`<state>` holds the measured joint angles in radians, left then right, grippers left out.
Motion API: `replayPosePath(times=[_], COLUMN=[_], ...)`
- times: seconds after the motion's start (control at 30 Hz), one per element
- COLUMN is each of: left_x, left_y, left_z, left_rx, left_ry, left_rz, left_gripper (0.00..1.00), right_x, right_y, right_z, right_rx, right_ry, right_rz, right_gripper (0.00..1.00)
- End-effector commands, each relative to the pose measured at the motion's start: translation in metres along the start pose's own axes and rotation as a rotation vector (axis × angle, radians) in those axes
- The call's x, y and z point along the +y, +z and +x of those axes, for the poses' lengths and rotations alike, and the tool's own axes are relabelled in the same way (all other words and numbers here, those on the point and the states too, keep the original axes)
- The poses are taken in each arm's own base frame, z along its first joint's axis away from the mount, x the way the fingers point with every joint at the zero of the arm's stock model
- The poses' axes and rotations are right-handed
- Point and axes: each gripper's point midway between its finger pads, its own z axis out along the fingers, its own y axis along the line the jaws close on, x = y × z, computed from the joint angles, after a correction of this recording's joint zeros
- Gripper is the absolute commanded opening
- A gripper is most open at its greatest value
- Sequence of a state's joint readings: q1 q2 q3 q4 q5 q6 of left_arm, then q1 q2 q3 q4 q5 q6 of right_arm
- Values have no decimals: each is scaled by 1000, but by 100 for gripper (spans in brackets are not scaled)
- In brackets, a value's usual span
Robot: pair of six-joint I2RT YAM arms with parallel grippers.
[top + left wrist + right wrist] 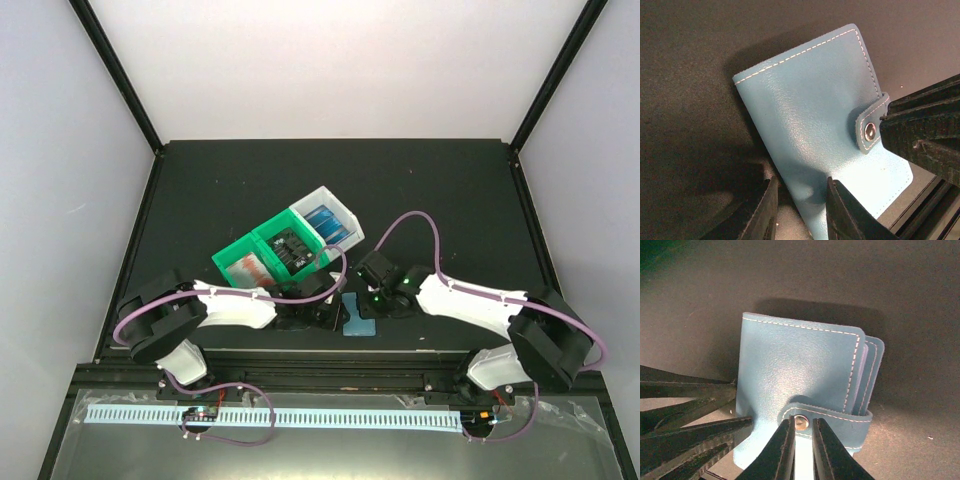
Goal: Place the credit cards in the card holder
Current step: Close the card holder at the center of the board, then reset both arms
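I see the card holder point(360, 320) lying flat on the black desk point(250, 190) close to its near edge, between the two arms. It is folded shut, with the snap tab point(840, 416) fastened across its open side.

My left pincer point(801, 187) is partly open. Its two fingers point(845, 212) straddle one corner of the card holder. One finger overlaps the teal cover and the other stands just off its edge, so it is not clamped on it.

My right pincer point(801, 424) is closed down to a narrow slit, with its tips at the metal stud of the snap tab. I cannot tell whether it has actually pinched the tab or only touches it.

The credit cards are in the bins farther back. The red-and-white cards point(247, 268) and the black cards point(294, 250) are in the two compartments of the green bin point(222, 262). The blue cards point(326, 222) are in the white bin point(322, 192) beside it.
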<state>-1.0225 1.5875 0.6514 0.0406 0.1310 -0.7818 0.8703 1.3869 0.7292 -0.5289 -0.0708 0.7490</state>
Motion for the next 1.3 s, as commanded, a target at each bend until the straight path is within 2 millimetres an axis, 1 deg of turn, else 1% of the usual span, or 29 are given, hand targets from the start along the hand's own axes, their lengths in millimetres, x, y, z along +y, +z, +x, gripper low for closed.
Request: replayPosePath(times=[0.0,0.17,0.23,0.33,0.4,0.47,0.63,0.73,0.8,0.87,0.93,1.0,1.07,1.1,1.17,1.27], left_x=[1,1,1,2,2,2,6,5,5,4,3,1,0,-1,-8,-11], left_y=[-2,-2,-2,-2,-2,-3,-8,-11,-13,-18,-27,-40,-56,-65,-92,-128], left_z=[-3,-2,-2,-1,0,0,-5,-7,-8,-11,-18,-27,-37,-41,-50,-60], left_rx=[-17,-16,-17,-15,-14,-19,-42,-51,-53,-63,-90,-123,-165,-185,-241,-314], left_ry=[-18,-23,-25,-28,-29,-34,-50,-52,-56,-57,-50,-39,-27,-20,-3,27], left_rz=[2,8,10,12,15,18,33,44,51,59,55,44,34,31,52,35], left_gripper=[28,28,27,27,27,27,27,27,27,27,30,35,43,49,60,94], right_x=[3,2,-2,-11,-22,-30,-43,-44,-40,-31,-20,-7,4,9,14,7], right_y=[0,9,14,20,23,26,37,41,40,30,14,-9,-35,-49,-78,-114], right_z=[-3,0,2,6,10,17,36,41,38,25,6,-15,-35,-44,-58,-66], right_rx=[-6,13,19,32,40,54,114,136,128,80,9,-77,-164,-206,-292,-395], right_ry=[-37,-42,-39,-20,1,11,16,16,17,13,8,4,0,-1,4,13], right_rz=[29,60,84,126,179,210,259,269,264,244,219,192,167,155,133,133], right_gripper=[14,14,14,12,9,8,6,6,6,6,7,10,12,13,18,26])
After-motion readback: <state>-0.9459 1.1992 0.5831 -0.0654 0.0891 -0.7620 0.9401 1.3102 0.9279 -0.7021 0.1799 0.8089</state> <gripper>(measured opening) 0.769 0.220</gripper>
